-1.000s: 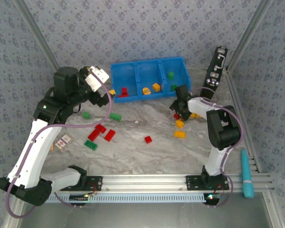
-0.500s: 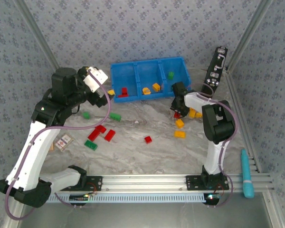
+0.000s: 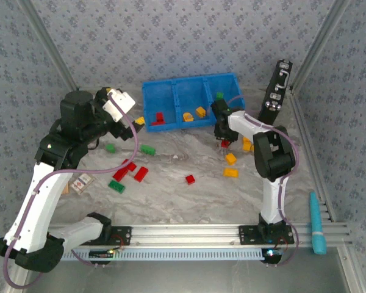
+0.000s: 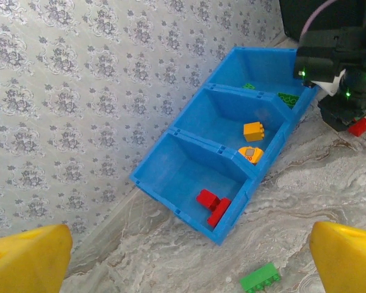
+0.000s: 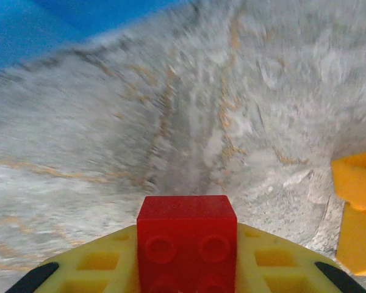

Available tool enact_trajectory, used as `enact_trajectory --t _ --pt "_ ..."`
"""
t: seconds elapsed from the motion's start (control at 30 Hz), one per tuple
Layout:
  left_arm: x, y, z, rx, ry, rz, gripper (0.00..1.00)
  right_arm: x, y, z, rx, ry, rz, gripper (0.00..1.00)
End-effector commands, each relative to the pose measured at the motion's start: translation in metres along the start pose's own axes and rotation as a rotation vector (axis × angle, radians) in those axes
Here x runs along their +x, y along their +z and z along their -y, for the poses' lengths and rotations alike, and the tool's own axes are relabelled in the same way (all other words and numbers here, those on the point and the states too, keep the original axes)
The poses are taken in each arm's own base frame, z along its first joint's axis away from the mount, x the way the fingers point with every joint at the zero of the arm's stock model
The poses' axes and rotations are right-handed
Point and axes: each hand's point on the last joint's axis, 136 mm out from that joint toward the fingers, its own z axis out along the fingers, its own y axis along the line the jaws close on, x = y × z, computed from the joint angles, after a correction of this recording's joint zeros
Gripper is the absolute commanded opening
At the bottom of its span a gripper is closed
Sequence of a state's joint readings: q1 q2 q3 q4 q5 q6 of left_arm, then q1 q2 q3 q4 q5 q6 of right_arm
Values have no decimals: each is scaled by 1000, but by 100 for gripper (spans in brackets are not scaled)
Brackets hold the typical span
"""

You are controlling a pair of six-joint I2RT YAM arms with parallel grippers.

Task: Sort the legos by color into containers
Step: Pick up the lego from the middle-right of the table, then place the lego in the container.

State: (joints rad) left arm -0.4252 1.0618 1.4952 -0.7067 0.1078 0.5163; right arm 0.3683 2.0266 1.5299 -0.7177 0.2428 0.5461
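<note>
**Transfer step: red brick pinched, red compartment next**

Loose legos [image 3: 125, 170] lie mixed across the near tabletop [image 3: 183, 204], red, green and orange-yellow, so by my reading much of the sort is not yet done. The step in hand looks like a carry. The right jaws are pinching a red brick [image 5: 186, 238] and hang just in front of the blue bin [image 3: 171, 84], at its right end. That end holds green pieces [image 3: 219, 96], the middle compartment [image 3: 189, 97] holds orange-yellow ones, and the left compartment [image 3: 158, 101] holds red.

The next move therefore calls for travel along the bin's front, high enough to pass over the low wall. The release should come over the left compartment, the one farthest from this arm. The left jaws are spread wide and hold nothing, their yellow fingertips [image 4: 24, 256] at the lower corners of the left wrist view. They face that red compartment, so the two arms could crowd each other there.

In the right wrist view the red brick sits square between the yellow pads [image 5: 91, 268], touching one on each side, with round studs showing. Beyond it lie blurred marbled tabletop, an orange-yellow brick [image 5: 357, 207] to the right, and, farther on, blue bin wall at upper left. Whether the brick touches the tabletop I cannot tell.
</note>
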Motion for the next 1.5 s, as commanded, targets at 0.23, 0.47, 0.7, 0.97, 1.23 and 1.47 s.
enact_trajectory --t 0.23,0.47,0.7,0.97,1.23,1.47 --pt "-4 -12 -7 -46 41 23 100 -93 -125 -80 -140 -234 330 31" --pt "1 -14 -9 -67 29 13 100 -125 -161 -165 -283 -364 479 31" --pt "-1 -12 -9 -67 25 37 100 -128 -141 -247 -438 -486 644 30" --pt "0 -18 -5 -65 11 56 100 -117 -122 -305 -520 -578 686 31" --pt "-11 -22 0 -29 -28 114 100 -81 -83 -335 -570 -669 647 32" --pt "-11 -30 0 -40 -29 118 100 -66 -50 -347 -536 -731 618 32"
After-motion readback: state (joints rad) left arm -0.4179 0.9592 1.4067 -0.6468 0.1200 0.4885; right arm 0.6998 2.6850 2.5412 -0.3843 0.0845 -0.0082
